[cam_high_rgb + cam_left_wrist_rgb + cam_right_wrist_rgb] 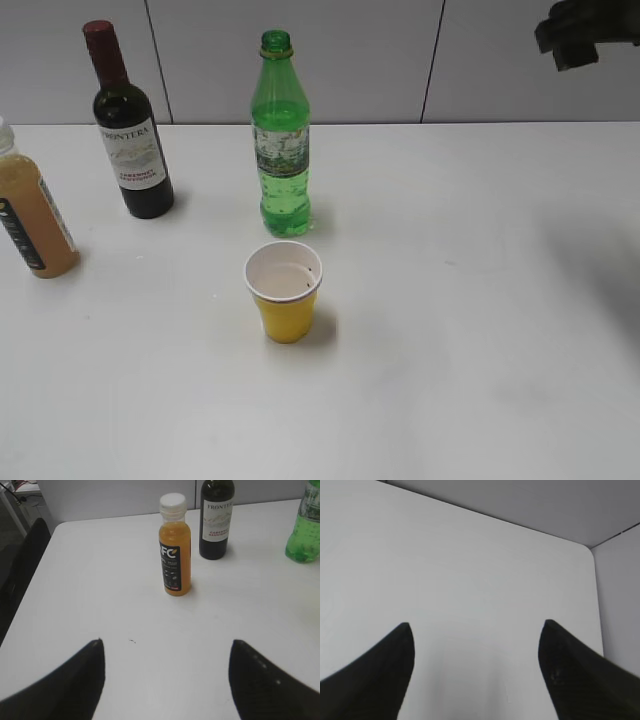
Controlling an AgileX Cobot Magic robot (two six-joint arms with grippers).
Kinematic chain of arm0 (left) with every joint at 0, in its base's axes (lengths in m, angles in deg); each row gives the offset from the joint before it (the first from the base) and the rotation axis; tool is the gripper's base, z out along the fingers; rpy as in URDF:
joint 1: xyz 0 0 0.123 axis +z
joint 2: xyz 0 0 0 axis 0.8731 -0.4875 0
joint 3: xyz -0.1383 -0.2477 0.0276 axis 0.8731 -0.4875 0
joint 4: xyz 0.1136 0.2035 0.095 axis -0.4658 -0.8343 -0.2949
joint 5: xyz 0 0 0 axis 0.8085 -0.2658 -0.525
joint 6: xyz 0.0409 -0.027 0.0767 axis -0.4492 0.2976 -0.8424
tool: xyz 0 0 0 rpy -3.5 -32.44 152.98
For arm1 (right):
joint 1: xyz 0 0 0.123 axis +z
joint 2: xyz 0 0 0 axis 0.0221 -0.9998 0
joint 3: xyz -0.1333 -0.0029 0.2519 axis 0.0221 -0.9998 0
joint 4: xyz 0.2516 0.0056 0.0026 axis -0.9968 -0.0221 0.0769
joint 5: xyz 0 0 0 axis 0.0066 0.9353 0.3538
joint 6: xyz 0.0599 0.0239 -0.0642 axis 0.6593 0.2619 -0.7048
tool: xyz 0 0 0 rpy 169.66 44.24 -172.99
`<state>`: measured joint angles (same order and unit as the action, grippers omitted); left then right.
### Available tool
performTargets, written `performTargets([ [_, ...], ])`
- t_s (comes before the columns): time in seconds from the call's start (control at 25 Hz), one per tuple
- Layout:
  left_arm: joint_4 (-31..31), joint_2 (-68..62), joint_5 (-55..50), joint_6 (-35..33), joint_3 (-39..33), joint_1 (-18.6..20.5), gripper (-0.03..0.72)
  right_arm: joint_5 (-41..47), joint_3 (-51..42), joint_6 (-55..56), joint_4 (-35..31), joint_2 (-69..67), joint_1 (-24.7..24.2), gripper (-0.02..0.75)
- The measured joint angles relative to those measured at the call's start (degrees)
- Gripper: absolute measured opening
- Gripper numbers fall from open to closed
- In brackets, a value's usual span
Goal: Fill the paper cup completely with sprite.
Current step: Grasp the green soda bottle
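The yellow paper cup (pixel 285 305) stands upright in the middle of the white table, white inside; I cannot tell whether it holds liquid. Just behind it stands the sprite, a tall green bottle (pixel 280 150) with a pale label, also at the right edge of the left wrist view (pixel 305 530). My left gripper (pixel 167 642) hangs open over bare table, well short of the bottles. My right gripper (pixel 476 623) is open over an empty stretch near the table's far corner. A dark part of the right arm (pixel 585 35) shows high at the top right, far from the cup.
A dark wine bottle (pixel 130 140) with a white label stands at the back left. An orange juice bottle (pixel 32 215) with a white cap stands at the left edge, and is nearest to the left gripper (pixel 175 555). A grey wall (pixel 400 60) runs behind the table.
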<state>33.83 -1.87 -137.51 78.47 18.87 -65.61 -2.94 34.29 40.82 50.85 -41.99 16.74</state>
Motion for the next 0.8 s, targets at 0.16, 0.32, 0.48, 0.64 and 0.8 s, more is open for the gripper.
performTargets([
  [0.16, 0.0, 0.0, 0.0, 0.0, 0.0, 0.0, 0.590, 8.3, 7.1, -7.7, -13.3, 0.0, -3.6, 0.595],
  [0.32, 0.0, 0.0, 0.0, 0.0, 0.0, 0.0, 0.590, 17.0, 11.6, -12.3, -24.4, 0.0, -9.2, 0.595],
  [0.48, 0.0, 0.0, 0.0, 0.0, 0.0, 0.0, 0.590, 25.0, 12.0, -15.0, -26.9, 0.1, -12.4, 0.595],
  [0.64, 0.0, 0.0, 0.0, 0.0, 0.0, 0.0, 0.590, 26.6, 11.7, -16.3, -27.9, 2.6, -12.7, 0.594],
  [0.8, 0.0, 0.0, 0.0, 0.0, 0.0, 0.0, 0.590, 26.7, 9.9, -17.8, -29.4, 8.5, -12.7, 0.594],
])
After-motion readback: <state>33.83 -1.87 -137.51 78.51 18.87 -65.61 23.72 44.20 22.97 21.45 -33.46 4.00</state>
